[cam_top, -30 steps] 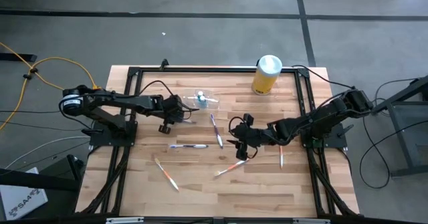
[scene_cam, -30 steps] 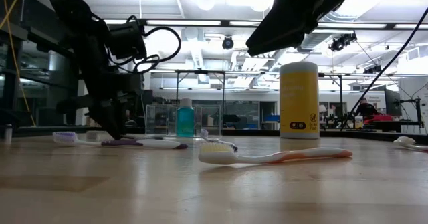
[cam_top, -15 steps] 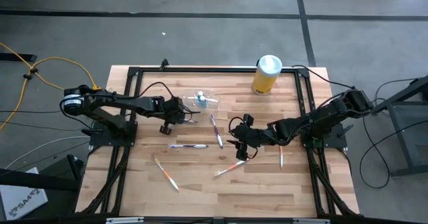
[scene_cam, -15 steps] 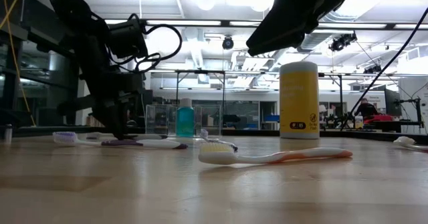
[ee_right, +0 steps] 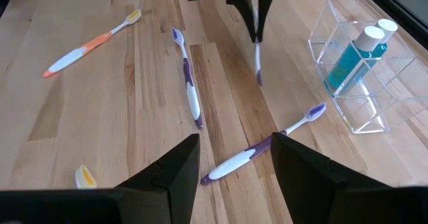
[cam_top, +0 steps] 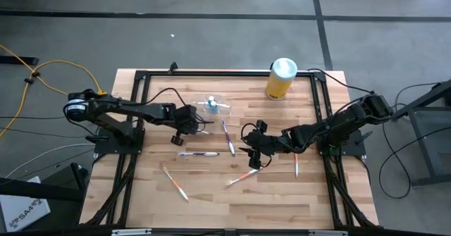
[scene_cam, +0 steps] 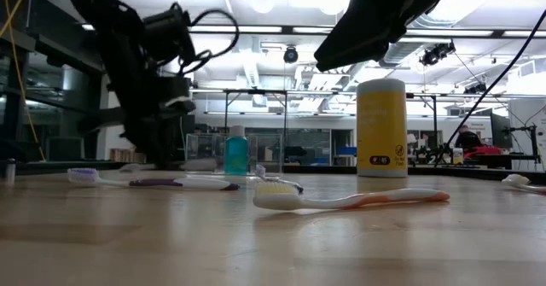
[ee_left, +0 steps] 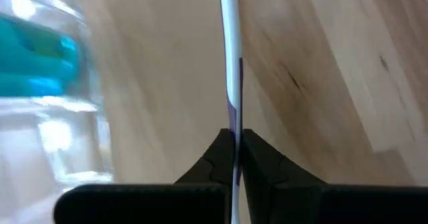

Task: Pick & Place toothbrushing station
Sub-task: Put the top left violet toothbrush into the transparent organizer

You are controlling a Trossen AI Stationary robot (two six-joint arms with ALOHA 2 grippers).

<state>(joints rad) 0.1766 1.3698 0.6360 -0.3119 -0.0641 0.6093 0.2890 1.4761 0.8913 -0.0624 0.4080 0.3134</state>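
Beside the clear boxy toothbrushing station [ee_right: 358,70], left gripper [ee_right: 256,30] pinches a slim toothbrush [ee_left: 231,83] (right gripper [ee_right: 231,164] agape).

Left wrist view: clear holder [ee_left: 60,117] blurred, cut off at frame edge; toothbrush [ee_left: 231,83] handle runs out of frame, head unseen. Low view: left gripper fingertips lost against dark arm. High view: holder outline barely discernible.
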